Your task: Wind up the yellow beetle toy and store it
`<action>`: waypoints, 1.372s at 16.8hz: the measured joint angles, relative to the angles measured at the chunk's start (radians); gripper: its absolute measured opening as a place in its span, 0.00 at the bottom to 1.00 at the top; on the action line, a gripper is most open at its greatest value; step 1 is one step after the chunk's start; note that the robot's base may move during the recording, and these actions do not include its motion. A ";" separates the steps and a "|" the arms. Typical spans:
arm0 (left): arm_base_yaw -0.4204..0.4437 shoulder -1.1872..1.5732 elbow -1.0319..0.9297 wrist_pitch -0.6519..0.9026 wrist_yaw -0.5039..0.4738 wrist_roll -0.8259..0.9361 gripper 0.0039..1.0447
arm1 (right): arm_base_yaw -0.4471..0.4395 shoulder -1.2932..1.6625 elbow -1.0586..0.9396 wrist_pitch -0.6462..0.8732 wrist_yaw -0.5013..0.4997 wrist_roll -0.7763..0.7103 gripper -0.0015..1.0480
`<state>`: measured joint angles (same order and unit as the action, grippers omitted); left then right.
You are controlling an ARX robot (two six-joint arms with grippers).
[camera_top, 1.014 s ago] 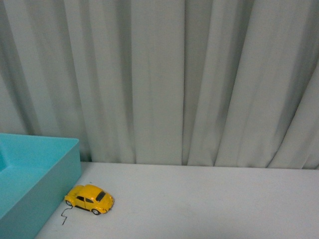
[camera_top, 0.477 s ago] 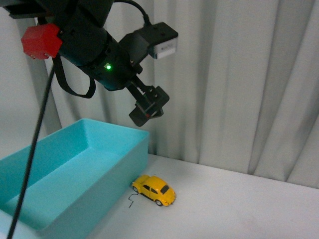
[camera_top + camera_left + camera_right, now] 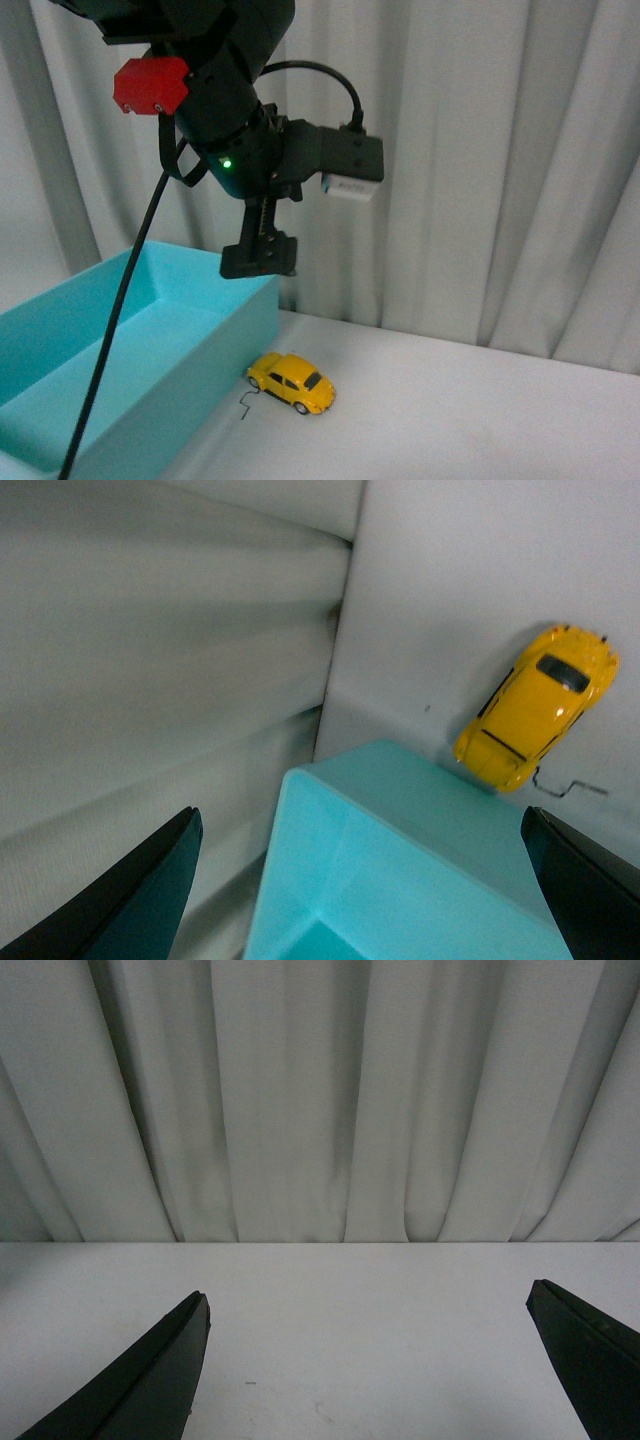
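The yellow beetle toy stands on its wheels on the white table, close against the outer wall of the turquoise bin. In the left wrist view the toy lies just past the bin's corner. My left gripper hangs open above the bin's far right corner, well above and a little left of the toy; its dark fingertips frame the bin, nothing between them. My right gripper is open over bare table, and the toy is out of its view.
A grey pleated curtain closes off the back of the table. A small dark squiggle marks the tabletop beside the toy. The left arm's black cable hangs down in front of the bin. White tabletop stretches right of the toy.
The front view has shifted, so bin and toy sit differently in it. The left arm came into view and has turned, its gripper now lower and pointing down over the bin's corner.
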<state>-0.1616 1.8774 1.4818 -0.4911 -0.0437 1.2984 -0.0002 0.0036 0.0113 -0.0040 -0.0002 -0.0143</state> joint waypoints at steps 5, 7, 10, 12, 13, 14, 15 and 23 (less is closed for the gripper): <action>-0.012 0.065 0.053 -0.070 -0.040 0.183 0.94 | 0.000 0.000 0.000 0.000 0.000 0.000 0.94; -0.021 0.102 0.069 -0.106 -0.071 0.229 0.94 | 0.000 0.000 0.000 0.000 0.000 0.000 0.94; -0.033 0.138 0.063 -0.112 -0.099 0.198 0.94 | 0.000 0.000 0.000 0.000 0.000 0.000 0.94; -0.039 0.150 0.060 -0.115 -0.098 0.192 0.94 | 0.000 0.000 0.000 0.000 0.000 0.000 0.94; -0.043 0.163 0.055 -0.111 -0.095 0.186 0.94 | 0.000 0.000 0.000 0.000 0.000 0.000 0.94; -0.045 0.174 0.039 -0.101 -0.096 0.171 0.94 | 0.000 0.000 0.000 0.000 0.000 0.000 0.94; -0.047 0.188 0.020 -0.100 -0.100 0.150 0.94 | 0.000 0.000 0.000 0.000 0.000 0.000 0.94; -0.061 0.297 0.010 -0.045 -0.094 0.115 0.94 | 0.000 0.000 0.000 0.000 0.000 0.000 0.94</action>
<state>-0.2222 2.1746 1.4914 -0.5358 -0.1375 1.4132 -0.0002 0.0036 0.0113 -0.0040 0.0002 -0.0147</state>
